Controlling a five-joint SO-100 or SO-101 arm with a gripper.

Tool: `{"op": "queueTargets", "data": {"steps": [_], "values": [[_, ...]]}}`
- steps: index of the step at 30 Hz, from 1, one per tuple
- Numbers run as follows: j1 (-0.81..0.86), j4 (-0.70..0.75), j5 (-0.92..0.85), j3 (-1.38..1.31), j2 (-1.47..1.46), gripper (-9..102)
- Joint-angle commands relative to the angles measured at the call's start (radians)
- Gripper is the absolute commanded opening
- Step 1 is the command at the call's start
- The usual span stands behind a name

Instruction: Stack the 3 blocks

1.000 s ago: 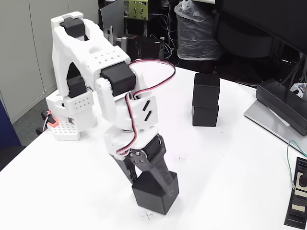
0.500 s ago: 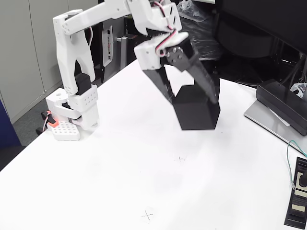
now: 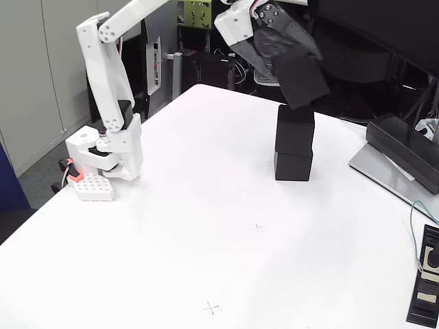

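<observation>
Two matte black blocks stand stacked on the white table at the right of the fixed view: a lower block and an upper block. A third black block hangs tilted just above the stack's top, almost touching it. My gripper reaches in from the upper left and is shut on this third block, its black fingers running down the block's sides.
The arm's white base stands at the table's left edge. A grey laptop-like device lies at the right edge and a flat black device with white markings at the lower right. Small pen crosses mark the tabletop.
The arm has lifted the block from the table's near side and carried it up and to the right, from in front of the stack to just above its top.
</observation>
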Motion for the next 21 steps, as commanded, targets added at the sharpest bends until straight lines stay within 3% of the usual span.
{"op": "queueTargets", "data": {"steps": [1, 21], "values": [[-0.064, 0.005, 0.058, -0.04, 0.029, 2], [-0.106, 0.003, 0.146, -0.034, -0.126, 2]]}}
